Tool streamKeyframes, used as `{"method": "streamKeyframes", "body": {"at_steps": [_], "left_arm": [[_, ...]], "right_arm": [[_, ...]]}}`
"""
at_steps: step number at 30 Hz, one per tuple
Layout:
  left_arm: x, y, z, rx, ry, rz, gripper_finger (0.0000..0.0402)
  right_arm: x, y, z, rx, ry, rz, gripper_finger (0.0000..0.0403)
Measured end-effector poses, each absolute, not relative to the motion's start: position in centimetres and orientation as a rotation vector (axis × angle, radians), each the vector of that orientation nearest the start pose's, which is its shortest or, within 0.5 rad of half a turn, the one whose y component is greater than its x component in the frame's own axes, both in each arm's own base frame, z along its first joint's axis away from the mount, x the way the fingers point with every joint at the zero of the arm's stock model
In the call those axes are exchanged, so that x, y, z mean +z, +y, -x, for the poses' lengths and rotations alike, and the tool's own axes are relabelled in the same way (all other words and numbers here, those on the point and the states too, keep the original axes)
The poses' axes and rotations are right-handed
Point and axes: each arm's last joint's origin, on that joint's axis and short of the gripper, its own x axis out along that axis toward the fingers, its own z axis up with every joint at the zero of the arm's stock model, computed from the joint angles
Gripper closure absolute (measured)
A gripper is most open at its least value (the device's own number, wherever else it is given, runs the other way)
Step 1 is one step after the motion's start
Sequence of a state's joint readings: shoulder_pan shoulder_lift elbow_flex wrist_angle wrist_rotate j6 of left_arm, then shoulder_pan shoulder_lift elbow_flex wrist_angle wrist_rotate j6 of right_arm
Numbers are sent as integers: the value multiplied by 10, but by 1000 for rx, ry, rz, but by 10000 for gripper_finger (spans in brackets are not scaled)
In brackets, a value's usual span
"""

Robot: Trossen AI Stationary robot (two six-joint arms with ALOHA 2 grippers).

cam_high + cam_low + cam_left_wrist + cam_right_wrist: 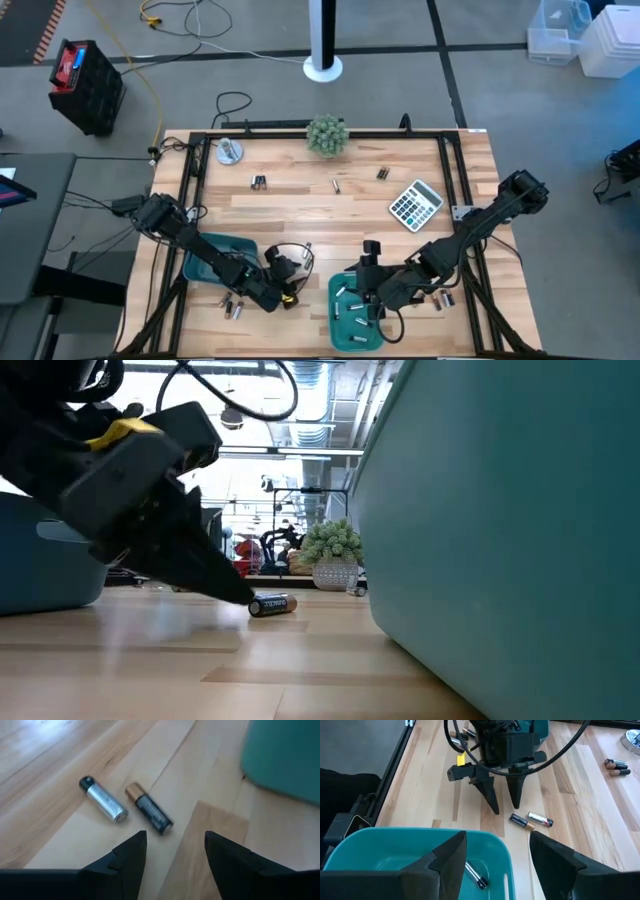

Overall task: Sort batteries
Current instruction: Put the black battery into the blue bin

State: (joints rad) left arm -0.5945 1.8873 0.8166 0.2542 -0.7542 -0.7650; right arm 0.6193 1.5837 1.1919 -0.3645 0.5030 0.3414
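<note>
Two batteries lie side by side on the wood: a silvery-white one and a dark one with a coppery end, also seen as a pair. My left gripper is open and points down, its fingertips just short of the pair and touching neither. Only one battery shows in the low view, next to that gripper's tip. My right gripper hangs open over the right teal tray, which holds several batteries.
A second teal tray sits under the left arm. More batteries lie scattered on the table. A grey calculator, a small potted plant and a round silvery object stand toward the far edge.
</note>
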Motion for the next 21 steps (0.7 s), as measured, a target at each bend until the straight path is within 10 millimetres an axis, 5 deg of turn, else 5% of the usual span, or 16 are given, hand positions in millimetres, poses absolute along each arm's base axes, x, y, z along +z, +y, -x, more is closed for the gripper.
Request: {"method": "streamKeyframes", "body": {"at_steps": [21], "left_arm": [[85,-170,-290,444,489,315,205]], "right_arm": [[266,186,-286,1,642,70,171]]}}
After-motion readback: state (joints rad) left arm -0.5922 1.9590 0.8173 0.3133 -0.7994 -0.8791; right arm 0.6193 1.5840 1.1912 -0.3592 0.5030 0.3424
